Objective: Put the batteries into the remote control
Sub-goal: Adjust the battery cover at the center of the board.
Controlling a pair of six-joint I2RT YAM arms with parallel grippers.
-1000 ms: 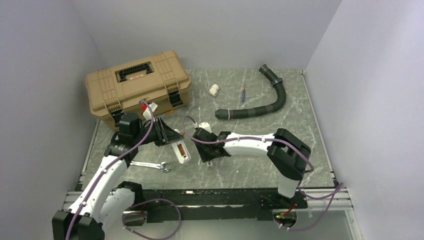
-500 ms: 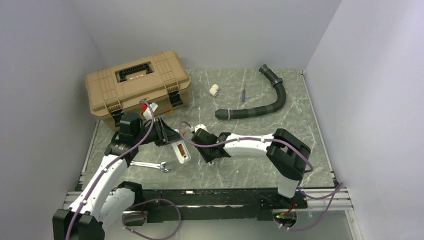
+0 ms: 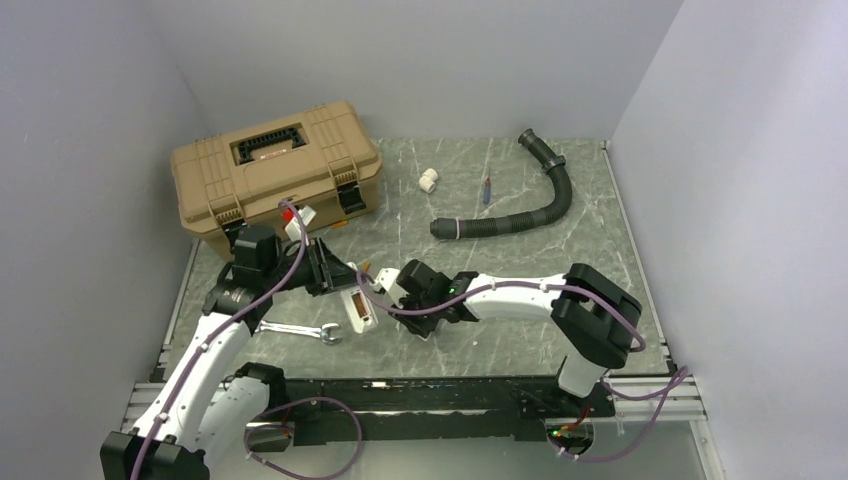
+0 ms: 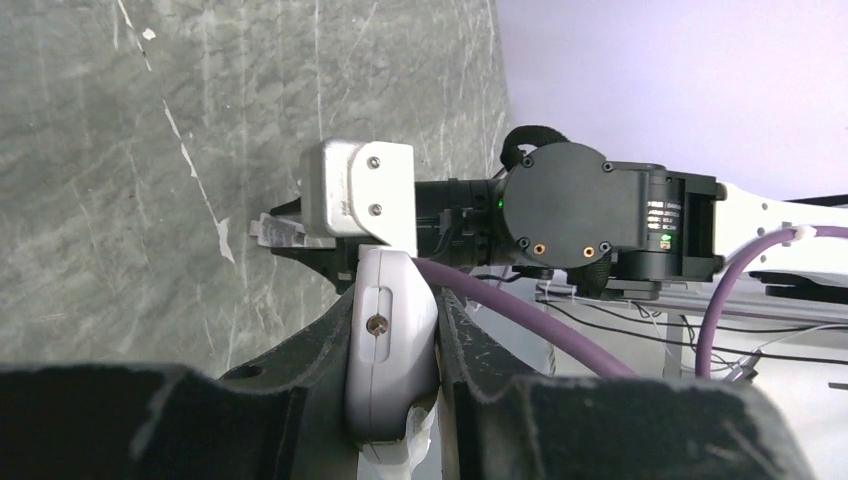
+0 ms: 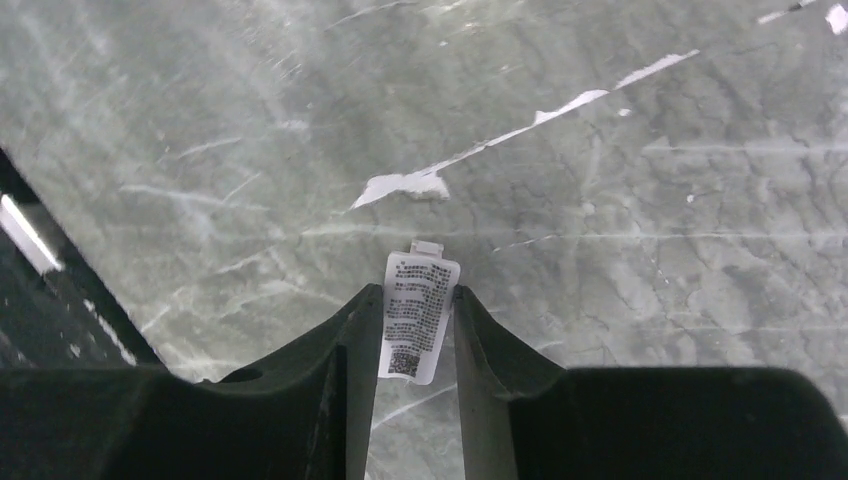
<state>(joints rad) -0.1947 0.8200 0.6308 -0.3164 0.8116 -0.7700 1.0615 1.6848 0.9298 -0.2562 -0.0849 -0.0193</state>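
Note:
My left gripper (image 3: 340,282) is shut on the white remote control (image 3: 357,307) and holds it edge-up above the table. In the left wrist view the remote (image 4: 390,340) is clamped between my fingers (image 4: 300,350). A thin orange strip, likely the batteries (image 3: 358,303), shows in its open back; I cannot make out single cells. My right gripper (image 3: 420,322), just right of the remote, is partly open around a small white plate with a printed label (image 5: 418,315), close above the table. The right wrist (image 4: 590,215) fills the left wrist view beyond the remote's end.
A silver wrench (image 3: 300,331) lies below the left arm. A tan toolbox (image 3: 275,165) stands at the back left. A white pipe fitting (image 3: 428,180), a red-and-blue stick (image 3: 487,188) and a black corrugated hose (image 3: 520,215) lie at the back.
My right arm has moved slightly right and turned its gripper. The left gripper has shifted the remote slightly left and down.

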